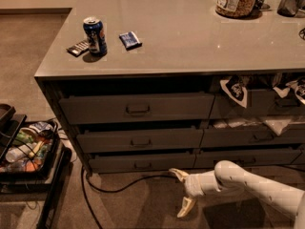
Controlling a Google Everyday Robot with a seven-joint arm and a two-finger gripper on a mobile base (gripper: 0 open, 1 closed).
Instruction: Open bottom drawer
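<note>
Subject: the bottom drawer (114, 162), lowest and slimmest front in the left-hand stack under the counter (190, 37). It lies at about 6 o'clock in the camera view. Its small handle (142, 165) is centred on the front. A dark gap shows along its top edge, but the front stands close to flush with the middle drawer (105, 141) above. In my judgement it is not yet opened to any useful extent.

The tool (182, 191) hangs low over the floor (143, 209), at about 4 o'clock from the handle and apart from it. Its two fingers (178, 174) are spread wide, one high and one low, with nothing between them. The arm (257, 187) comes in from 4 o'clock, near floor level. That low approach suits a drawer set this close to the ground, and the wide spread suits closing over a handle.

Assessment: the step in hand is the approach. The tool needs to travel towards 10 o'clock to reach the handle, then close and pull outward.

Hazards: a cable (119, 187) trails across the floor just below the drawer front, along the likely path. The right-hand drawers hold white cloth (236, 89) that hangs out, and they are not the target. A soda can (95, 35) and a blue packet (129, 39) stand on the counter, well clear of the work.
</note>
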